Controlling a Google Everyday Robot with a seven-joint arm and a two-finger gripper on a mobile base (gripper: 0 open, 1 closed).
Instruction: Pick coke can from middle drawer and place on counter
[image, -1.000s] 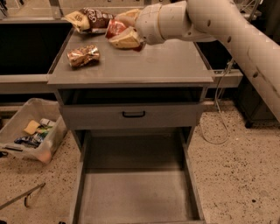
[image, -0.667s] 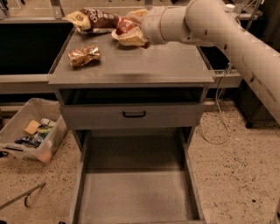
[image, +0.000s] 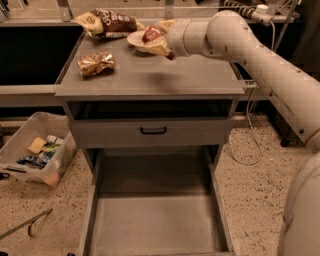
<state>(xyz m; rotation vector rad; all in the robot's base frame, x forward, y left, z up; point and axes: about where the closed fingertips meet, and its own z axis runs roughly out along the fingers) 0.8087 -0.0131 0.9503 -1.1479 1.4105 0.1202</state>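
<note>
The coke can (image: 150, 34) shows as a small red patch between the pale fingers of my gripper (image: 152, 42). The gripper holds it just above the back middle of the counter (image: 165, 77). My white arm (image: 260, 55) reaches in from the right over the counter. The middle drawer (image: 155, 220) stands pulled out at the bottom of the view, and its grey floor is bare. Only part of the can shows; the fingers hide the rest.
A gold-brown foil snack bag (image: 96, 63) lies at the counter's left. A dark brown chip bag (image: 112, 21) lies at the back left. A shut drawer front with a black handle (image: 153, 131) sits above the open drawer. A white bin (image: 35, 150) stands on the floor at left.
The forearm has swung slightly lower over the counter. The gripper with the red can has stayed over the back of the counter.
</note>
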